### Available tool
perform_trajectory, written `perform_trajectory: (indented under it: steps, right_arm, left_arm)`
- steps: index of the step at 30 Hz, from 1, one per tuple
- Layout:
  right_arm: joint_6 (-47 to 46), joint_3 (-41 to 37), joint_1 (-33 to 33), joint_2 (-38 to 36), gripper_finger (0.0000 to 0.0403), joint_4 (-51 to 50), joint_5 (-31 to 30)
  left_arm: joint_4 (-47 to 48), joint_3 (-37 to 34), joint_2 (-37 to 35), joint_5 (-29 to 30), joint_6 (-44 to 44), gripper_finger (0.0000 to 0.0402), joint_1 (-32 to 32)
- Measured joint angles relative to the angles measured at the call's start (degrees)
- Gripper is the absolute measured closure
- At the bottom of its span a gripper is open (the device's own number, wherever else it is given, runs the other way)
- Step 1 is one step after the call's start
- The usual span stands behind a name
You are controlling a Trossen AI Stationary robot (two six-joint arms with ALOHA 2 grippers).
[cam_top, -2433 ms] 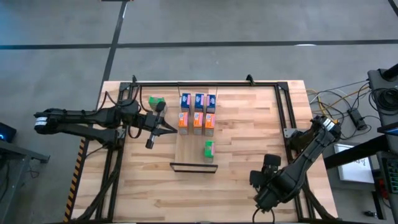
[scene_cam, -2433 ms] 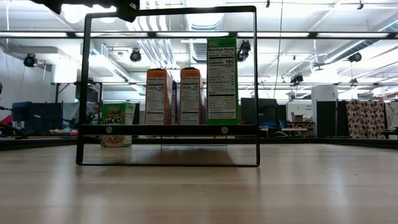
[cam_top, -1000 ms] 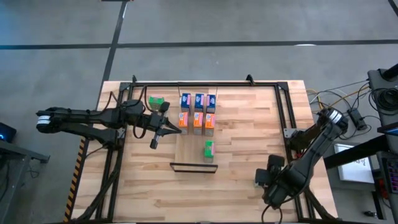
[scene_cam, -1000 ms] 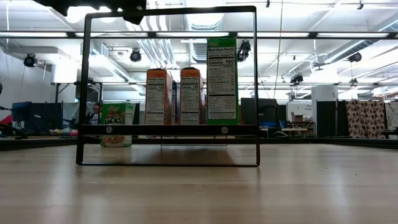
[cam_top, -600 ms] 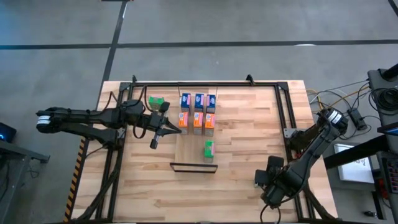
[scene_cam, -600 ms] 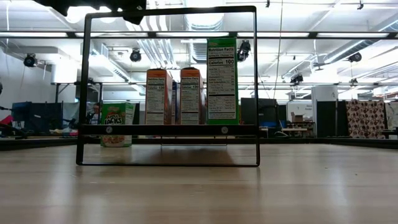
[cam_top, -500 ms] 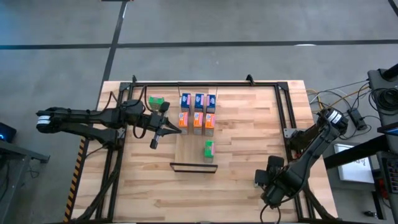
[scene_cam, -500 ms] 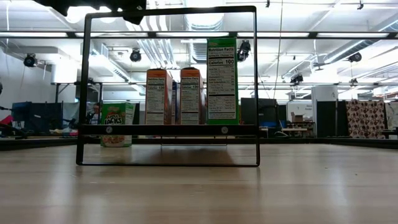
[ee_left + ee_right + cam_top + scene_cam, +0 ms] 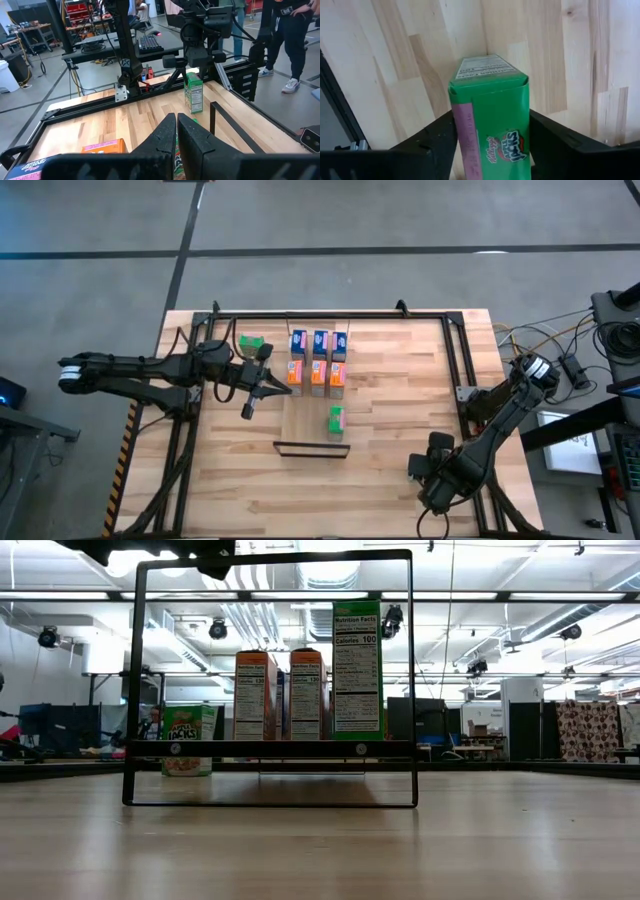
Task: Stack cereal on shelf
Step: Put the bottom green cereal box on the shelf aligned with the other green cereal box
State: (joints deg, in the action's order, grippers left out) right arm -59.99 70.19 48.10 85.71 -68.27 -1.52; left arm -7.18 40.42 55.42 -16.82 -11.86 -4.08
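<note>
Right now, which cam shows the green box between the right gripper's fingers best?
Right wrist view: the green box fills the frame between the right gripper fingers. In the high view the arm hides it; the low view does not show it, and the left wrist view shows it from farther off.

You have nine cereal boxes in total. Three are blue boxes (image 9: 320,340) and three are orange boxes (image 9: 317,377). The green ones are also three: a first green box (image 9: 250,342), a second green box (image 9: 336,420), and a third green box (image 9: 492,115), which you see only in the two wrist views. There is one shelf (image 9: 300,425) with one dark metal frame (image 9: 310,448). You have two arms, a left arm (image 9: 140,368) and a right arm (image 9: 500,425). People stand in the room behind; their number I cannot tell.
</note>
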Motion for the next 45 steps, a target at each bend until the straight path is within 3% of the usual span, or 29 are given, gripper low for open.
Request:
perform_trajectory:
  steps: [17,30,38,45]
  right_arm:
    - [-0.23,0.01,-0.01,0.00,0.0243,1.07,0.07]
    - [-8.44,5.61,-1.66,-2.47,0.0264,-3.69,-0.71]
    - [-11.08,8.31,-2.40,-7.26,0.0271,-2.75,-10.49]
    - [-8.22,8.46,-2.40,-13.54,0.0273,3.83,-25.68]
  left_arm:
    - [-0.04,-0.04,0.00,0.00,0.39,0.0401,0.02]
    - [-0.28,-0.06,-0.02,-0.01,0.39,0.0401,0.02]
    - [-0.29,-0.07,-0.02,-0.02,0.39,0.0401,0.01]
    - [-0.35,-0.07,-0.02,-0.02,0.39,0.0401,0.00]
